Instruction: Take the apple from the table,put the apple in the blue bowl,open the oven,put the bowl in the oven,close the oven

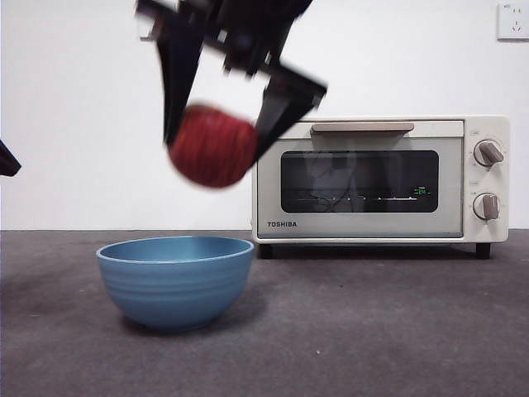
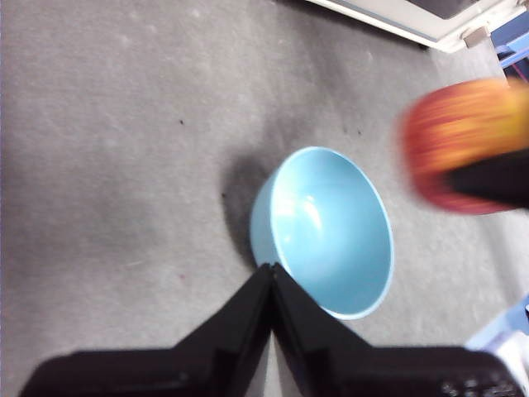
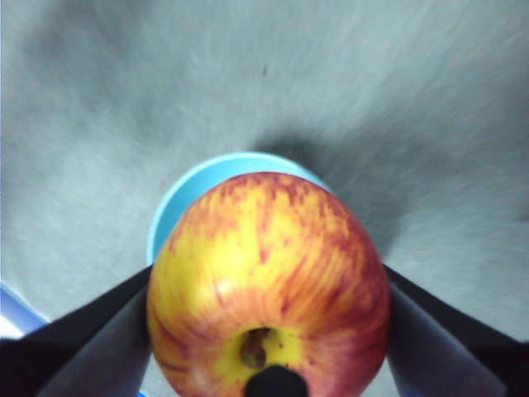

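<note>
My right gripper (image 1: 216, 141) is shut on the red and yellow apple (image 1: 212, 145), holding it in the air above the blue bowl (image 1: 175, 279). In the right wrist view the apple (image 3: 269, 289) fills the space between the jaws, with the bowl's rim (image 3: 194, 186) showing beneath it. The left wrist view shows the empty bowl (image 2: 326, 227) on the table (image 2: 116, 149) just beyond my shut left gripper (image 2: 271, 269), and the blurred apple (image 2: 463, 145) off to one side. The cream oven (image 1: 380, 178) stands closed behind the bowl.
The oven's tan handle (image 1: 362, 127) runs along the top of its door, and two grey knobs (image 1: 488, 153) sit on its right side. A white wall with a socket (image 1: 512, 21) backs the table. A black tip (image 1: 7, 160) shows at the left edge.
</note>
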Robot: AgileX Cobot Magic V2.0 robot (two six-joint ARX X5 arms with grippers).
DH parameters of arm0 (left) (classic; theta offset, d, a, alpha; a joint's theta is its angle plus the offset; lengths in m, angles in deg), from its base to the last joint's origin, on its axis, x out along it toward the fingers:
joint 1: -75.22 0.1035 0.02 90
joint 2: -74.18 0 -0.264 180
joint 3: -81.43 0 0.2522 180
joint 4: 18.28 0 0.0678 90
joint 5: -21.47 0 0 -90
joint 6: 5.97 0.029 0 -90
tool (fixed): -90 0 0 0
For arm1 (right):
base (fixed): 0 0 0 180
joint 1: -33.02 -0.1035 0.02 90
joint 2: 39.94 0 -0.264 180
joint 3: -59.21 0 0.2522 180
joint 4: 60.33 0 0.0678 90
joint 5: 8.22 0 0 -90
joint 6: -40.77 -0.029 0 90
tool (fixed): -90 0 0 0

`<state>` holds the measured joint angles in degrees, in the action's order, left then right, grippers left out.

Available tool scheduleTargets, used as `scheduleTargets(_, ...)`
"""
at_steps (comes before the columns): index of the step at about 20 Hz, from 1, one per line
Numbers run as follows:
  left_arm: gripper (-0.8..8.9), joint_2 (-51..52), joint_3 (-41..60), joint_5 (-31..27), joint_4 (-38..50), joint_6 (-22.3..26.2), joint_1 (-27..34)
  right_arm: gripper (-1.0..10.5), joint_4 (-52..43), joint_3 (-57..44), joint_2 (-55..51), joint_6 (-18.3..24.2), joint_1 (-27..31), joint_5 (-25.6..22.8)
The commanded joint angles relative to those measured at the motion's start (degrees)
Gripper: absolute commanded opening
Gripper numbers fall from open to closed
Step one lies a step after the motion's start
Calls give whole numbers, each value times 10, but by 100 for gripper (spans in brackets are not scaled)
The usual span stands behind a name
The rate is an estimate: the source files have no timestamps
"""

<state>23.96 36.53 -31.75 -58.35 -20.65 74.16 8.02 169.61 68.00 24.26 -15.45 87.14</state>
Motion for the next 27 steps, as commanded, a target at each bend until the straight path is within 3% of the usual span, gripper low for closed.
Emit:
scheduleTargets(1,-5,2,0,3,0,-1,-8,-11,0,7,42,-4,-7,22)
scheduleTargets(10,-5,2,0,-8,0,-1,-20,5,-22,7,109,2,-30,16)
scheduleTargets(12,-5,2,0,-8,0,-1,-20,127,-23,7,114,5,-33,16)
scheduleTargets(15,-4,2,0,-8,0,-1,-20,455,-22,7,119,4,-37,1)
scheduleTargets(16,-4,2,0,-8,-1,-1,-20,512,-23,7,119,4,-37,-10)
scheduleTargets(27,-5,2,0,-8,1,1,-20,502,-1,28,116,4,-42,-14)
